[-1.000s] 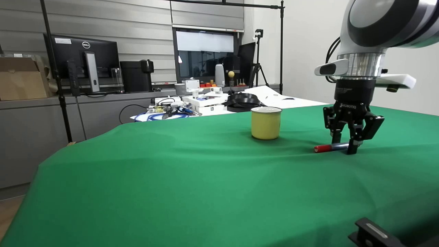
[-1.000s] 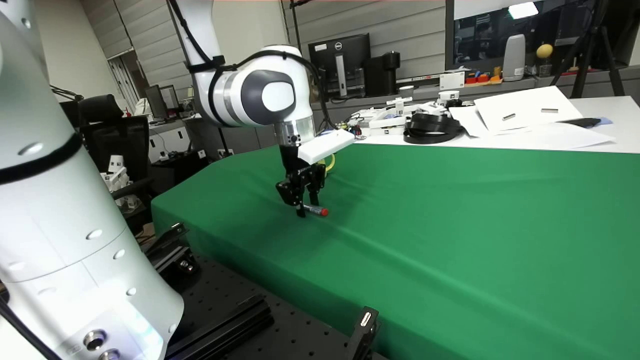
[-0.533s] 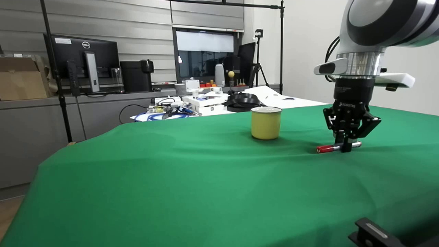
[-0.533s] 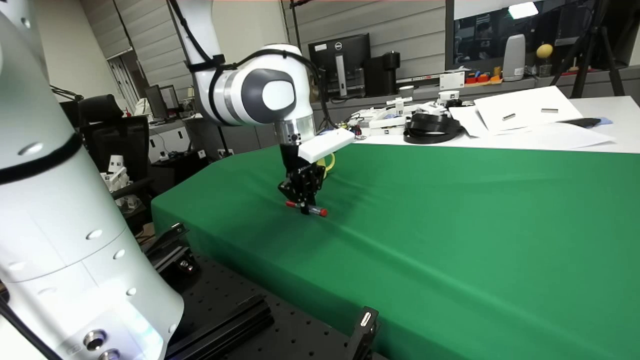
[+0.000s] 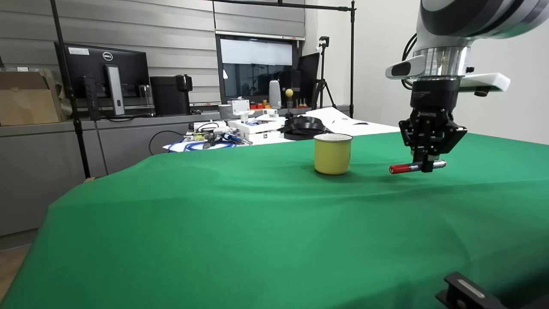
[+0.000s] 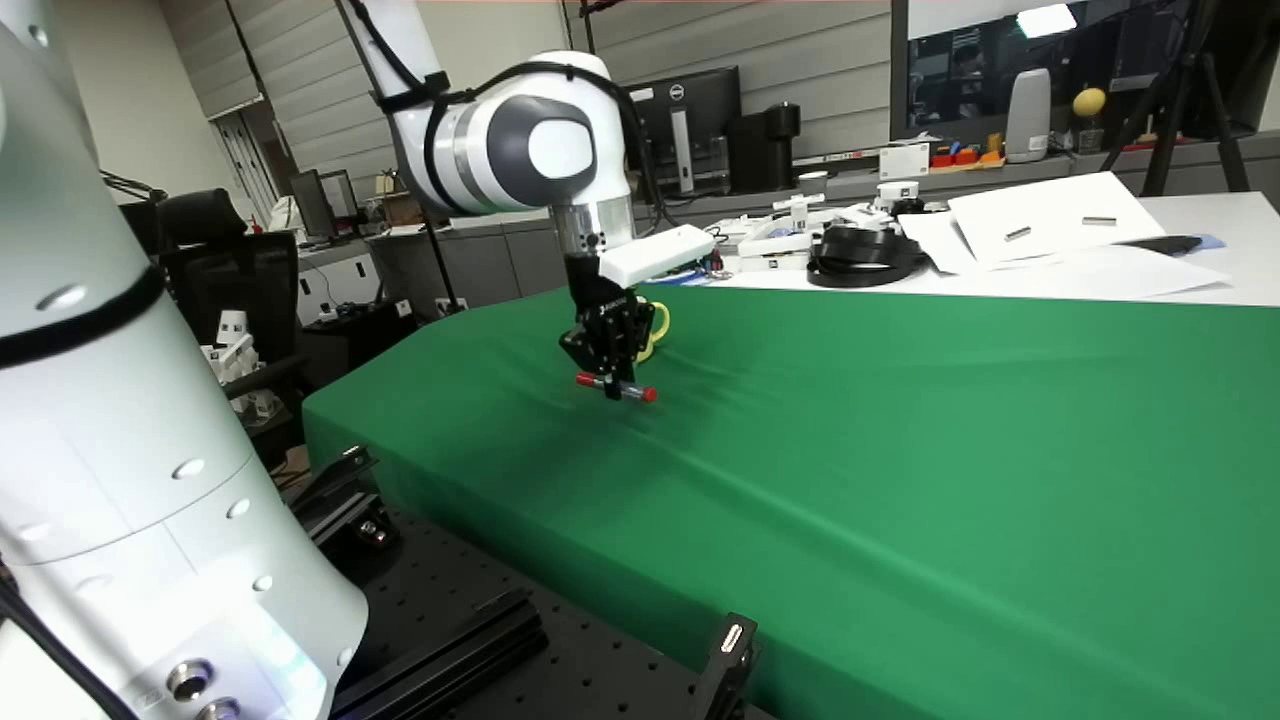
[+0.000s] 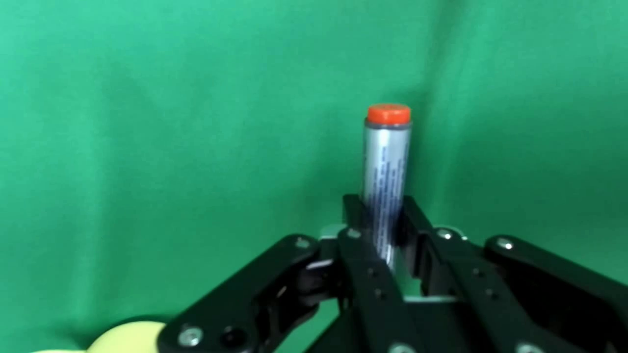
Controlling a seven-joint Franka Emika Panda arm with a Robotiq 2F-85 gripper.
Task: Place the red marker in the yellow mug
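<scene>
we find the slim cylindrical red marker point(image 7: 386, 166), silver-grey along its barrel and red at both ends, in the grasp of the black two-fingered pincer point(image 7: 382, 212). the pincer is closed in to the barrel's thickness, a finger bearing on either side. print runs along the barrel, too blurred for us to read. we note the marker close to level and raised off the green-draped table point(image 5: 214, 240), a faint shadow on the cloth below. we record the small, plain-sided, cylindrical yellow mug point(image 5: 332, 155) upright on the table, apart from the marker. in an exterior view its body is mostly hidden behind the pincer, the looped yellow handle point(image 6: 665, 318) showing. in the wrist view we see only part of the mug, at the lower left edge.
</scene>
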